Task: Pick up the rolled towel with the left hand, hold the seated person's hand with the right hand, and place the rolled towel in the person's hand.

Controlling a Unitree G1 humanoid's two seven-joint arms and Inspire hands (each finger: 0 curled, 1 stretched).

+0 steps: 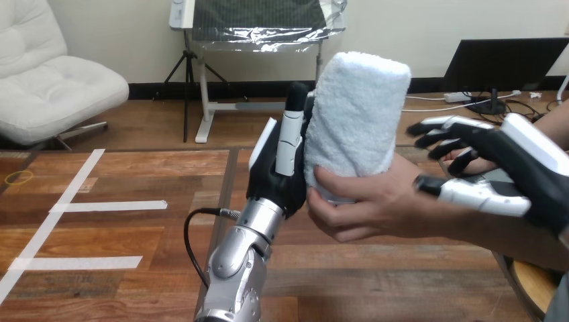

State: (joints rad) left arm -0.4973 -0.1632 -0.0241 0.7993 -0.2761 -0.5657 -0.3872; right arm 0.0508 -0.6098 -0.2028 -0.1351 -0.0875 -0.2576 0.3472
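The rolled white terry towel (359, 107) stands upright, well clear of the wooden bench (121, 235), its long axis near vertical; the robot's left hand (275, 174) presses against its left flank, one of its fingers (292, 127) straight up along the cloth and the others passing behind the roll, so it appears clasped from that side; the person's hand (376, 204) comes in from the view's right and curls round the towel's lower end, so both hands are on it at once; the robot's right hand (523, 168) lies over the person's wrist, its fingers (436, 124) spread and nearly straight, thumb laid across the near side, not visibly closed round it; the coming move turns on this: the towel's base already sits in the person's palm, to the right of the left hand, so letting go should mean drawing the left hand away leftward while the roll stays upright in the person's hold; it is top-heavy there and could tip
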